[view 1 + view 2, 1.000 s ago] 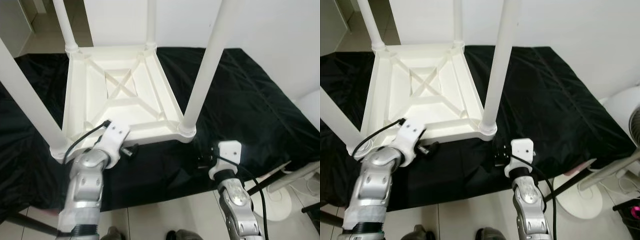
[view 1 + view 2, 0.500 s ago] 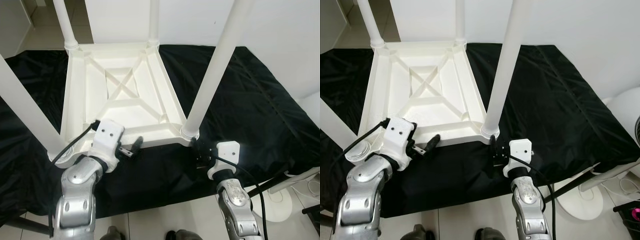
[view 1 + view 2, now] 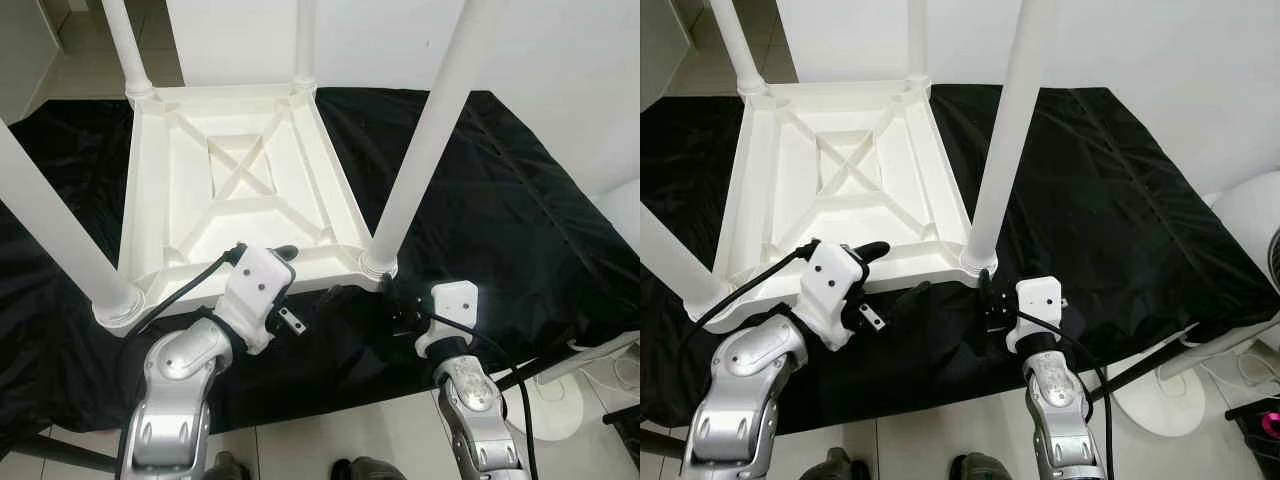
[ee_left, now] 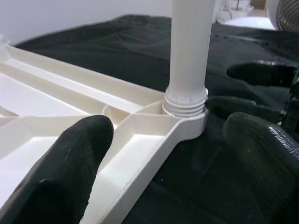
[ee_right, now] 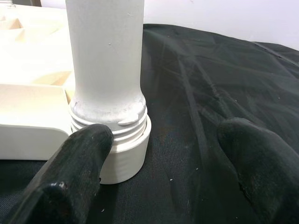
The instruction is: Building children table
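Left gripper (image 3: 306, 272): fingers spread wide and holding nothing, straddling the near edge of the upturned white table top (image 3: 232, 196). One finger (image 4: 63, 175) lies over the ribbed underside of the top; the other (image 4: 268, 161) hangs over the black cloth (image 3: 500, 200) just outside the rim. In the left wrist view the near right leg (image 4: 188, 51) stands ahead, threaded into its corner socket (image 4: 185, 103), with the dark fingers of the other arm visible beyond it.

Right gripper (image 5: 163, 172): fingers also wide apart, closed on nothing, set low at the base of the same leg. In the right wrist view one finger (image 5: 77, 175) sits just in front of the socket collar (image 5: 122, 149), the other (image 5: 259, 163) over bare cloth to the side; whether the nearer finger touches the collar cannot be told.

The table lies inverted on the cloth-covered counter (image 3: 1110, 180), its cross-braced underside facing up. Four white legs rise from its corners: near left leg (image 3: 55, 215), far left leg (image 3: 125, 45), far right leg (image 3: 305, 40) and the near right one. A white fan base (image 3: 1160, 395) stands on the tiled floor (image 3: 930, 430) to the robot's right.
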Robot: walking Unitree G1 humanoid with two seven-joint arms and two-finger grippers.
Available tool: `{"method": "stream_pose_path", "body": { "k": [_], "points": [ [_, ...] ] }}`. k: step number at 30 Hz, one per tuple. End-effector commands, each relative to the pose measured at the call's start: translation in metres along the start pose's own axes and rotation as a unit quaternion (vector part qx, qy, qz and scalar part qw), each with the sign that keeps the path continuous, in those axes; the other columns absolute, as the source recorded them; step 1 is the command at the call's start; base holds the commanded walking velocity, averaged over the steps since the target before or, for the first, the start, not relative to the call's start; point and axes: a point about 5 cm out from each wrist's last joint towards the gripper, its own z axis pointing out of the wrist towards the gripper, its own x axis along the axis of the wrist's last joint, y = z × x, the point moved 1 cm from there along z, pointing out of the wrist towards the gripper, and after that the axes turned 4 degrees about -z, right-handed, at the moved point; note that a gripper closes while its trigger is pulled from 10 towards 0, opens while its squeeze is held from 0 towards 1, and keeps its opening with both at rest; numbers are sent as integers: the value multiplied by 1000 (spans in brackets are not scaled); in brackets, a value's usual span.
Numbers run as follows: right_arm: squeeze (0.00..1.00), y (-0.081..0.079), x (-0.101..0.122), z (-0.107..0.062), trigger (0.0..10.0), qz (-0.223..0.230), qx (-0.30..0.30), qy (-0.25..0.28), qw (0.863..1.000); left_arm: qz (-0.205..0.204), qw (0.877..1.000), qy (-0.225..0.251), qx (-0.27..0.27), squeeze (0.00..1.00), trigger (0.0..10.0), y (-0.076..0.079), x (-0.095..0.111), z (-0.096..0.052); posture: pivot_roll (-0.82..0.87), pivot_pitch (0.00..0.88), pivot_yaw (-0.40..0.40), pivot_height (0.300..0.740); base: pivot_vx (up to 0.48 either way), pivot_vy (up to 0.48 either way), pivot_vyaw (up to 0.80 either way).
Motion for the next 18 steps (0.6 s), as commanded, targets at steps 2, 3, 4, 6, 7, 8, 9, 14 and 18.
{"method": "stream_pose_path", "body": {
  "k": [2, 3, 4, 6, 7, 8, 9, 14, 18],
  "points": [
    [0, 1, 8, 2, 10000, 4, 4, 21, 1000, -17, 990, 45, 131, 0, 10000, -7, 10, 12, -42, 42, -18, 740, 0, 0, 0],
    [0, -1, 9, 1, 10000, 13, 17, 24, 999, -18, 988, 47, 143, 0, 10000, -10, 11, 14, -51, 44, -21, 740, 0, 0, 0],
    [0, -1, 9, 1, 10000, 13, 17, 24, 999, -18, 988, 47, 143, 0, 10000, -10, 11, 14, -51, 44, -21, 740, 0, 0, 0],
    [0, -5, 11, 0, 10000, 26, 34, 27, 999, -27, 986, 48, 157, 0, 10000, -14, 12, 18, -58, 47, -24, 740, 0, 0, 0],
    [0, -5, 11, 0, 10000, 26, 34, 27, 999, -27, 986, 48, 157, 0, 10000, -14, 12, 18, -58, 47, -24, 740, 0, 0, 0],
    [0, -5, 11, -1, 10000, 31, 40, 28, 998, -32, 986, 55, 157, 0, 10000, -15, 15, 20, -58, 47, -24, 740, 0, 0, 0],
    [0, -5, 11, -1, 10000, 31, 40, 28, 998, -32, 986, 55, 157, 0, 10000, -15, 15, 20, -58, 47, -24, 740, 0, 0, 0],
    [0, -1, 10, -5, 10000, 22, 55, 23, 998, -35, 985, 59, 159, 0, 10000, -14, 15, 29, -73, 47, -25, 740, 0, 0, 0],
    [0, 3, 9, -8, 10000, 16, 57, 20, 998, -33, 984, 53, 168, 0, 10000, -16, 11, 33, -79, 48, -24, 740, 0, 0, 0]
  ]
}}
